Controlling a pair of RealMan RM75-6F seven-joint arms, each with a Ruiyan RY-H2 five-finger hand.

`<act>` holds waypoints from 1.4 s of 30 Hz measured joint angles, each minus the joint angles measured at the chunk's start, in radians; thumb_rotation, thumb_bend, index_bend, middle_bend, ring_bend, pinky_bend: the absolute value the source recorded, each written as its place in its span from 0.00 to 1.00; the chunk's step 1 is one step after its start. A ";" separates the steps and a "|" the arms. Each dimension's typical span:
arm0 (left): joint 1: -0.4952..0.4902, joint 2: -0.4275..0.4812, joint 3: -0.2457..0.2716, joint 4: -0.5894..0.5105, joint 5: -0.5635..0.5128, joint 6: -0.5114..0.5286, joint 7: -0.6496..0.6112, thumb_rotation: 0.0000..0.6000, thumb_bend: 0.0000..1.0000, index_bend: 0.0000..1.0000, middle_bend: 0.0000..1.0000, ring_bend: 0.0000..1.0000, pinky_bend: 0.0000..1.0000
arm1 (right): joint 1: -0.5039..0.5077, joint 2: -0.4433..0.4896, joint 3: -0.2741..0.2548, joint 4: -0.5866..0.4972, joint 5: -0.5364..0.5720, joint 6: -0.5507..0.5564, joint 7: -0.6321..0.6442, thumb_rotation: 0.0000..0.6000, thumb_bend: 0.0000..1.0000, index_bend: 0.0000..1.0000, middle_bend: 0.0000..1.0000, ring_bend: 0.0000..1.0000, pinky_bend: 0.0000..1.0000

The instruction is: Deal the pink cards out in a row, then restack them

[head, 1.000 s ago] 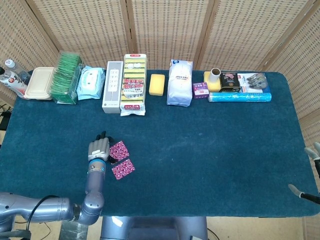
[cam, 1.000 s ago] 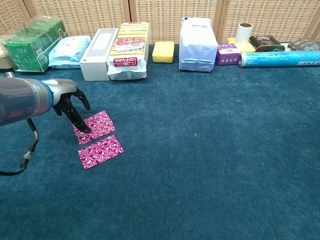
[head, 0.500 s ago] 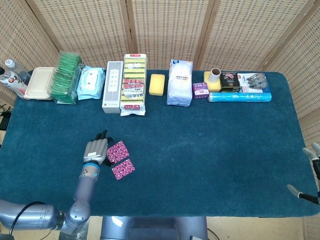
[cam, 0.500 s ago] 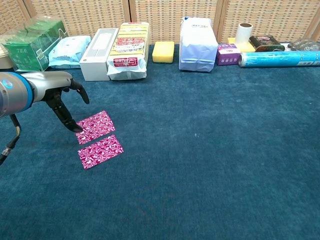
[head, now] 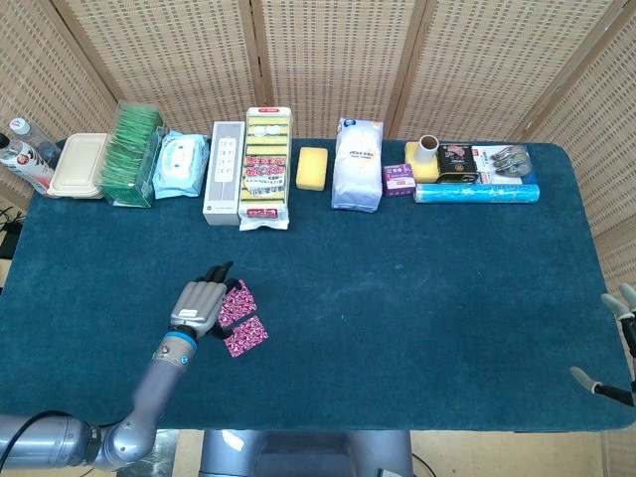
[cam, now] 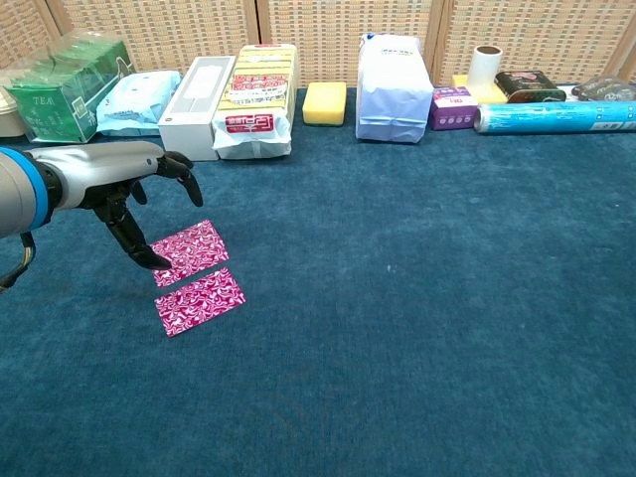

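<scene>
Two pink patterned cards lie side by side on the blue cloth: a farther card (cam: 189, 250) (head: 238, 301) and a nearer card (cam: 199, 300) (head: 245, 336). My left hand (cam: 139, 189) (head: 199, 305) hovers just left of the farther card with its fingers spread. One lowered fingertip (cam: 157, 261) hovers above that card's left edge, and the hand holds nothing. Only a few spread fingers of my right hand (head: 614, 343) show past the table's right edge, with nothing in them.
Along the back edge stands a row of goods: a green tea box (cam: 65, 87), a wipes pack (cam: 139, 101), a white box (cam: 196, 94), a sponge pack (cam: 256, 99), a yellow sponge (cam: 325, 102), a white bag (cam: 394, 87) and a blue roll (cam: 554, 117).
My left hand has tilted and its upper fingers have swung right, above the farther card. The lowered fingertip stays at that card's left edge. Neither card has moved.
</scene>
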 measured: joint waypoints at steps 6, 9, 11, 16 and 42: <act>0.020 0.066 0.075 0.018 0.246 -0.129 -0.112 1.00 0.16 0.24 0.00 0.00 0.18 | 0.000 0.000 0.000 -0.002 -0.001 0.001 -0.002 1.00 0.00 0.09 0.00 0.00 0.00; 0.023 0.098 0.112 0.040 0.340 -0.193 -0.161 1.00 0.16 0.24 0.00 0.00 0.17 | -0.001 0.001 0.000 -0.003 0.000 0.003 -0.001 1.00 0.00 0.09 0.00 0.00 0.00; 0.021 0.119 0.134 0.055 0.374 -0.241 -0.183 1.00 0.16 0.24 0.00 0.00 0.16 | -0.002 0.002 0.000 -0.003 0.001 0.002 0.002 1.00 0.00 0.09 0.00 0.00 0.00; 0.014 0.148 0.167 0.094 0.467 -0.281 -0.211 1.00 0.16 0.24 0.00 0.00 0.15 | -0.003 0.003 0.000 -0.002 0.002 0.003 0.004 1.00 0.00 0.09 0.00 0.00 0.00; 0.033 0.102 0.239 0.356 0.880 -0.271 -0.388 1.00 0.06 0.02 0.00 0.00 0.15 | -0.001 0.002 0.001 -0.007 0.007 -0.005 -0.006 1.00 0.00 0.09 0.00 0.00 0.00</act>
